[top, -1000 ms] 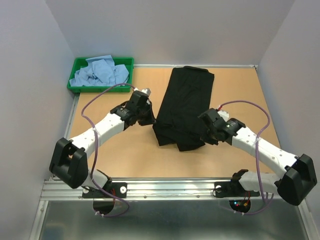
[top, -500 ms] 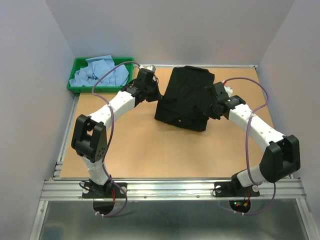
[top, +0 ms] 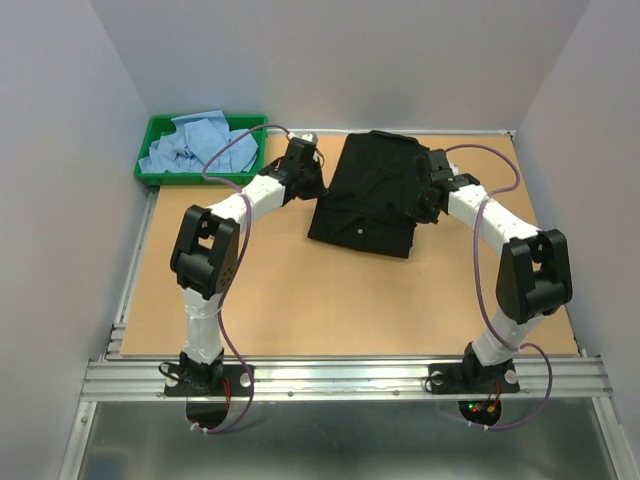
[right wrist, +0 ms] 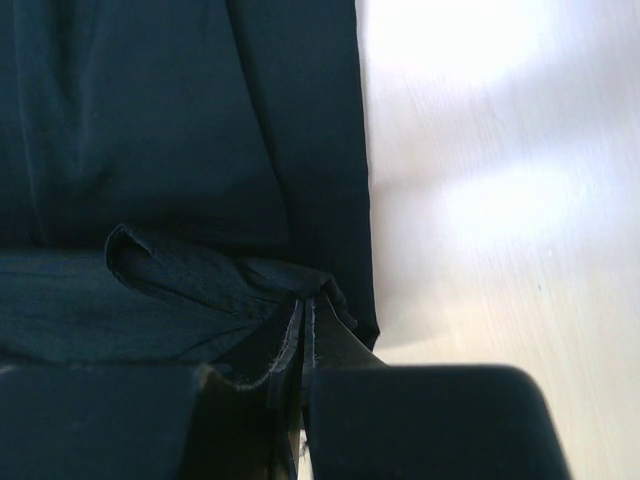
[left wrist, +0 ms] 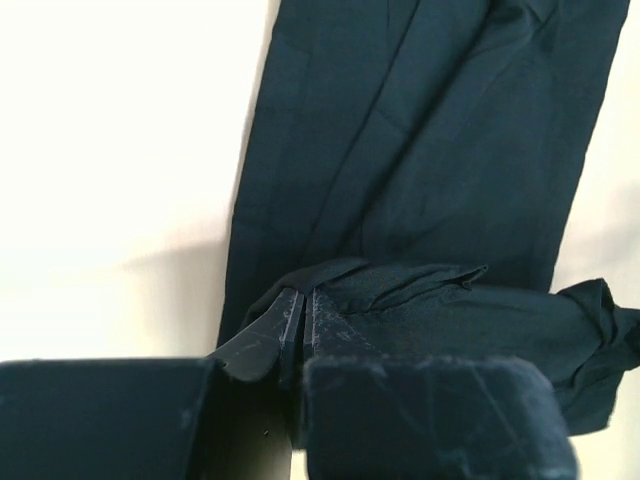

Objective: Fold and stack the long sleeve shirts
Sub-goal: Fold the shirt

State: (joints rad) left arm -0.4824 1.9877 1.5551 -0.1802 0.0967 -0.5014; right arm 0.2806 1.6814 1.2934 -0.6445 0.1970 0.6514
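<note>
Tan table: black shirt folded; left gripper, right gripper each clamped on an edge, seemingly doubled cloth

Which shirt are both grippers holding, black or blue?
The black shirt: the left gripper and right gripper pinch its side edges. The light blue shirts sit crumpled in the green tray.

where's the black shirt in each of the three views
top external: black shirt lies at the far middle of the table.
left wrist: black shirt fills the centre and right.
right wrist: black shirt fills the left half.
shared landmark: the pale table bordering the shirt's side edge.
</note>
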